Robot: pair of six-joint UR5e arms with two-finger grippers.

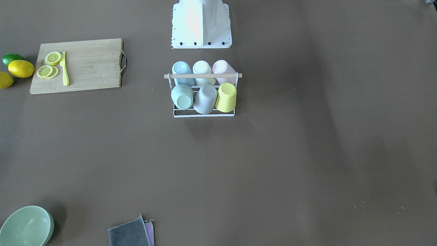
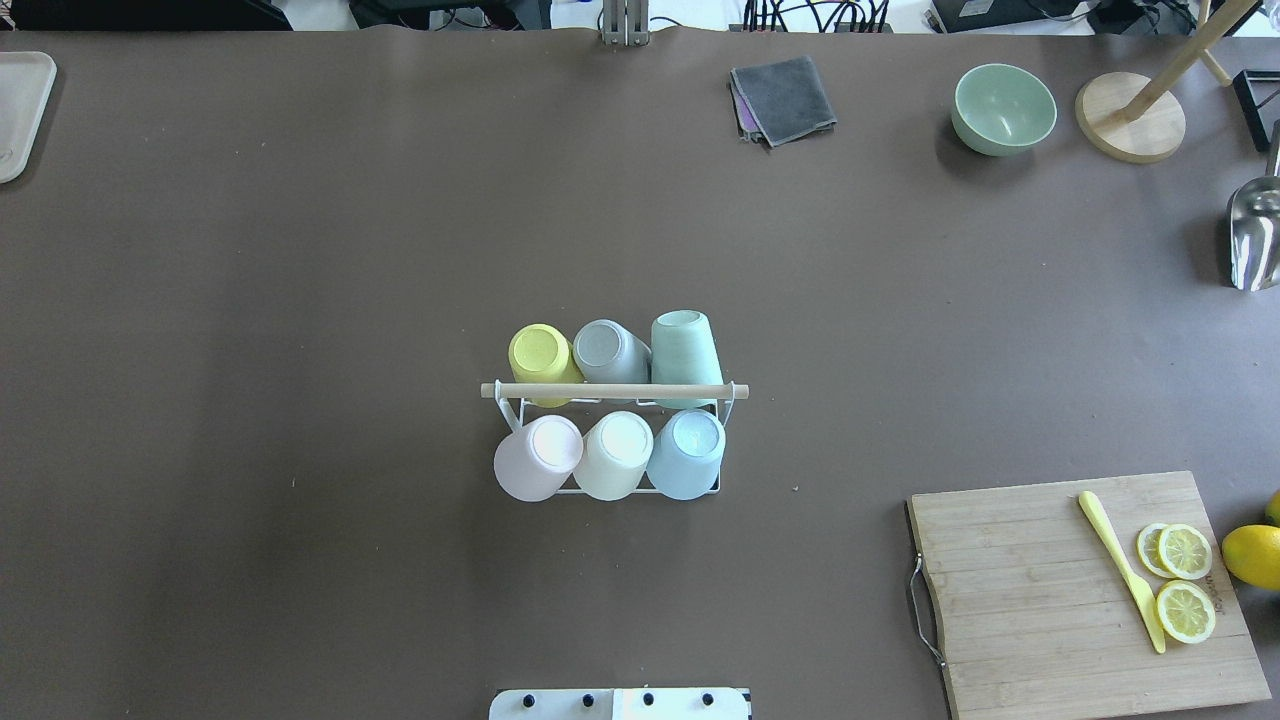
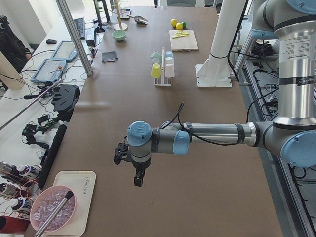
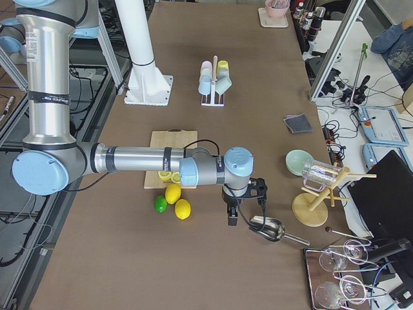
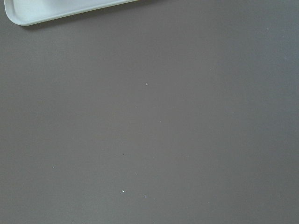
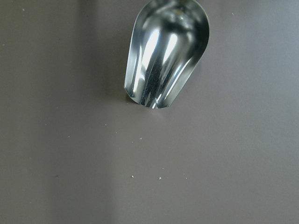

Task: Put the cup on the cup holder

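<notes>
Brown paper covers the long surface (image 2: 300, 250), which carries everything here. The left arm (image 3: 217, 134) reaches out over the surface's left end, and its left pincer (image 3: 138, 178) points down above bare brown near a white tray (image 2: 20, 110) at the far left corner. I cannot tell whether its jaws are apart or together. The right arm (image 4: 135, 159) stretches over the right end. Its right pincer (image 4: 232, 216) hangs pointing down just beside a metal scoop (image 6: 166, 56) that lies on the surface, and its jaws cannot be judged either.

A wooden cutting board (image 2: 1050, 620) lies right of the middle, in from the robot's edge. The cup holder (image 2: 614, 391) stands mid-surface, closer to the robot's edge, straight out from the robot's base. Six cups sit on it bottom-up and tilted, in two rows of three under its wooden rod. The pink cup (image 2: 535, 460), cream cup (image 2: 615, 455) and blue cup (image 2: 688, 452) face the robot. The yellow cup (image 2: 540, 352), grey cup (image 2: 605, 350) and green cup (image 2: 685, 345) face the far edge.

Along the far edge toward the right end sit a round wooden stand (image 2: 1130, 118), a green bowl (image 2: 1003, 108) and a folded grey cloth (image 2: 785, 97). Lemons (image 1: 21, 68) and a lime (image 1: 12, 58) rest just off the board's outer side. On the board lie a yellow knife (image 2: 1120, 570) and lemon slices (image 2: 1185, 550).
</notes>
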